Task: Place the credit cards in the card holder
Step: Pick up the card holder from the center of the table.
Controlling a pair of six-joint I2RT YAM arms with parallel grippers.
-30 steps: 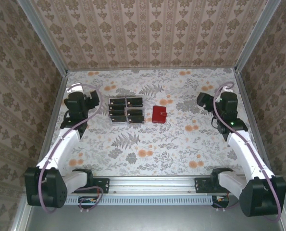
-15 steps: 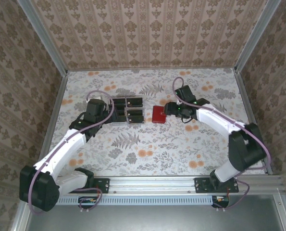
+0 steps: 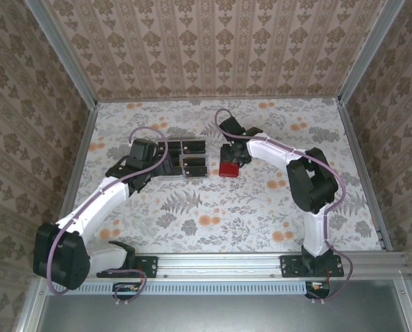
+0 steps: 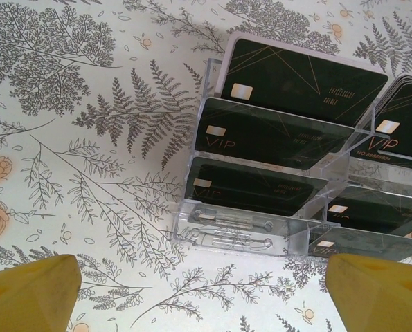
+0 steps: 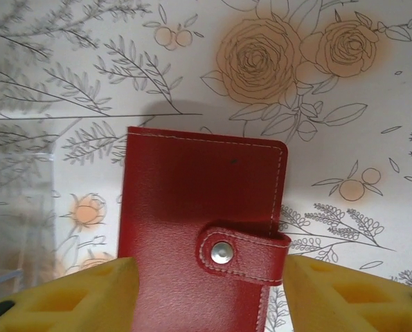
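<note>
The card holder (image 5: 192, 194), a red wallet with its clasp tab snapped shut, lies flat on the floral table (image 3: 261, 207). My right gripper (image 5: 207, 277) is above it, part open, its yellow pads not yet touching it. From above, the right gripper (image 3: 232, 158) hangs over the far end of the card holder (image 3: 228, 169). Several black credit cards (image 4: 296, 79) stand in a clear plastic rack (image 4: 261, 228). My left gripper (image 4: 202, 283) is open just in front of that rack, nothing between its fingers (image 4: 32, 290).
From above, the clear rack (image 3: 181, 159) sits just left of the wallet, with the left gripper (image 3: 147, 166) at its left side. Patterned walls enclose the table on three sides. Open tabletop lies in front of both.
Both arms swung in from the outer sides toward the middle. The right gripper reached the wallet and narrowed above it. The left gripper came up to the rack, still open.
</note>
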